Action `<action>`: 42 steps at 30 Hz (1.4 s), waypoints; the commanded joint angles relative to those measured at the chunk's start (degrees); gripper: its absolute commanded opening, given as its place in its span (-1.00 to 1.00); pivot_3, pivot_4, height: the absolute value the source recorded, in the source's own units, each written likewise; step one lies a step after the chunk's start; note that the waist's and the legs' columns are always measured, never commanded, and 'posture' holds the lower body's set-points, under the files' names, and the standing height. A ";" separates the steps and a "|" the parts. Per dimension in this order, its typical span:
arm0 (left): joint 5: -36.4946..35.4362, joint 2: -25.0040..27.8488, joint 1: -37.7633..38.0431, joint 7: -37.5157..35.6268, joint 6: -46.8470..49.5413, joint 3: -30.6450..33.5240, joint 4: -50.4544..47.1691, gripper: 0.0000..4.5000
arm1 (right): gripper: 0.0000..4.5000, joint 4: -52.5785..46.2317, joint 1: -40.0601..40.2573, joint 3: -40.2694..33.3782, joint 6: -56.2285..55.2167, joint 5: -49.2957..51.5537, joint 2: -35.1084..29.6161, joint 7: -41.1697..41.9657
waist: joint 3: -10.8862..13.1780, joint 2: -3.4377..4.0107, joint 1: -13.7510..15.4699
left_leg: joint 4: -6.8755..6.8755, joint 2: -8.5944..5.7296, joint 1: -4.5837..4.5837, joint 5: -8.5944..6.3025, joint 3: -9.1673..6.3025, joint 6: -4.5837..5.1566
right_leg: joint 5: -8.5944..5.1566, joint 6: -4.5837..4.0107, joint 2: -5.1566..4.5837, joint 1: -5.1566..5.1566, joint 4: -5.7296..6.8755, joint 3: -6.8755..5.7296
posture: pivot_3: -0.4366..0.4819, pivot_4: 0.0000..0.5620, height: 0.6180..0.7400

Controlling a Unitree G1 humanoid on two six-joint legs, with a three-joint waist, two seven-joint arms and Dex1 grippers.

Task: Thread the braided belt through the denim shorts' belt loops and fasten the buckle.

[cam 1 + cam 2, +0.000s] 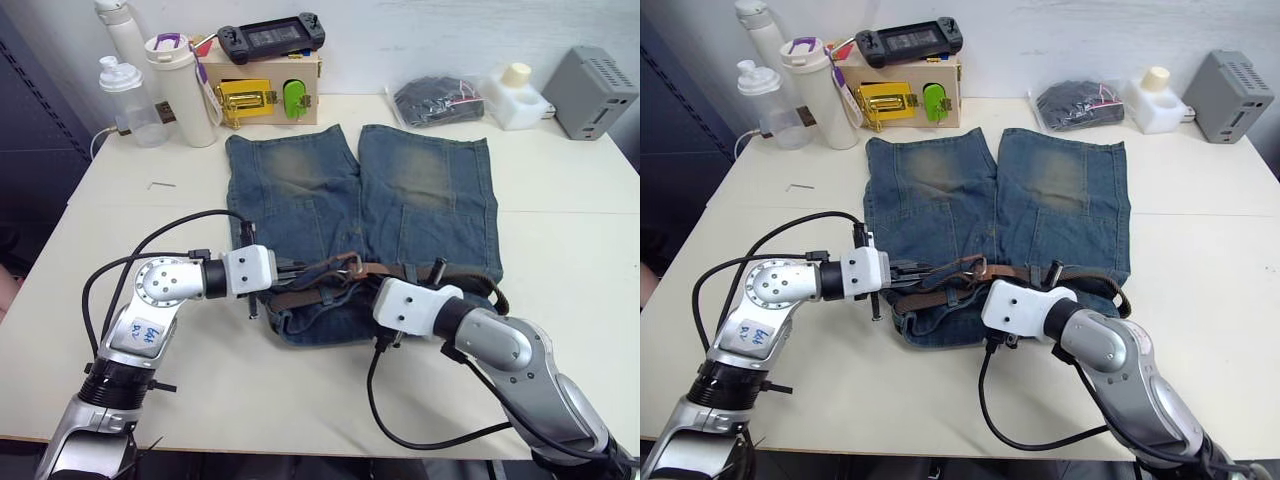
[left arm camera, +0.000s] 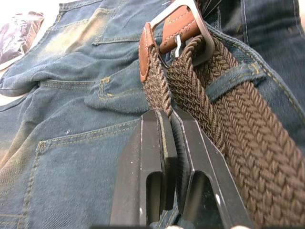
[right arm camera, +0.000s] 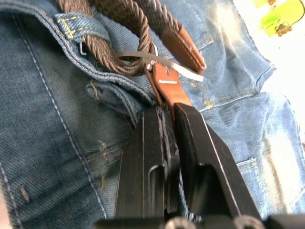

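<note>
The denim shorts (image 1: 400,190) lie flat mid-table, legs toward the far edge and waistband nearest me. The braided belt (image 1: 320,292) runs along that waistband under a belt loop (image 2: 233,76), and another belt loop (image 3: 71,24) crosses it too. The silver buckle (image 1: 350,260) rests on the waistband's middle with the strap passing through it. My left gripper (image 1: 300,272) comes in from the left and is shut on the woven strap (image 2: 159,90) just short of its tan leather tip. My right gripper (image 1: 362,282) is shut on the tan leather tab (image 3: 167,88) beside the buckle (image 3: 143,58).
Along the table's (image 1: 560,200) far edge stand bottles (image 1: 180,90), a wooden box (image 1: 262,90) with a yellow latch and a game console (image 1: 270,38) on top, a plastic bag (image 1: 435,100) holding a dark bundle, a white container (image 1: 515,95) and a grey box (image 1: 590,90).
</note>
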 commanded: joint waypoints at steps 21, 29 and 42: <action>4.12 6.58 -5.36 -3.80 -5.79 -1.44 -5.54 -1.00 | -0.98 0.45 -1.50 0.91 0.80 -0.43 1.17 0.03 | -0.01 0.00 -0.10 | 0.03 -0.04 -0.03 0.00 0.01 0.00 | 0.00 0.00 0.00 -0.13 0.17 0.04 | -0.05 -0.47 -0.56; 4.31 7.23 -6.48 -4.21 -5.50 -1.52 -5.78 -1.00 | -0.98 0.85 -1.74 0.97 0.59 -0.32 1.07 0.10 | -0.02 -0.02 -0.09 | 0.07 -0.09 -0.06 0.00 0.01 0.00 | 0.00 0.00 0.00 -0.18 0.27 0.04 | -0.05 -0.47 -0.56; 7.14 6.38 -6.46 -3.84 -6.10 -4.26 -4.31 -1.00 | -0.98 -0.36 -0.98 1.11 -0.85 -0.12 1.00 0.55 | -0.09 -0.13 -0.37 | 0.70 -0.15 -0.61 -0.12 0.14 -0.01 | -0.01 -0.02 -0.08 -0.92 1.21 0.25 | -0.05 -0.47 -0.56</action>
